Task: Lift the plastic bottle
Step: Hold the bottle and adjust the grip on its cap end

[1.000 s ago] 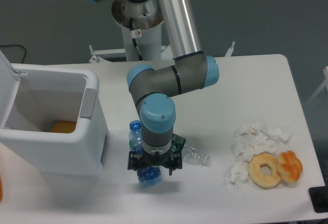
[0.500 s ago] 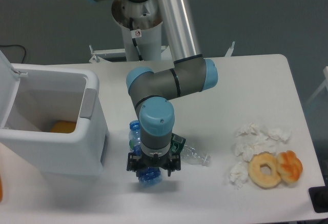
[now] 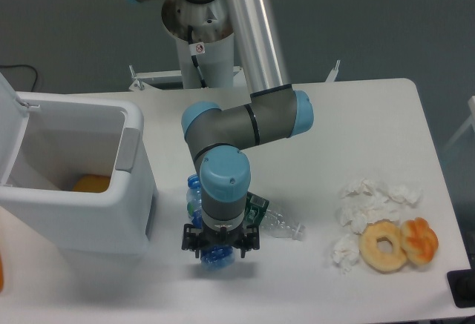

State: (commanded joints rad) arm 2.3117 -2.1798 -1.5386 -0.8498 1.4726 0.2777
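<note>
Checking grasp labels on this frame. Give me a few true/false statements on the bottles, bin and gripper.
1. The gripper is right above the blue bottle. True.
2. The clear crushed bottle lies left of the blue bottle. False: it lies to its right, partly under the arm.
3. The white bin is open with something orange inside. True.
4. The doughnut sits at the table's left end. False: it is at the right end, beside the crumpled tissues.
5. The jaws plainly show an open gap. False: the wrist hides the fingers, so the state cannot be told.
</note>
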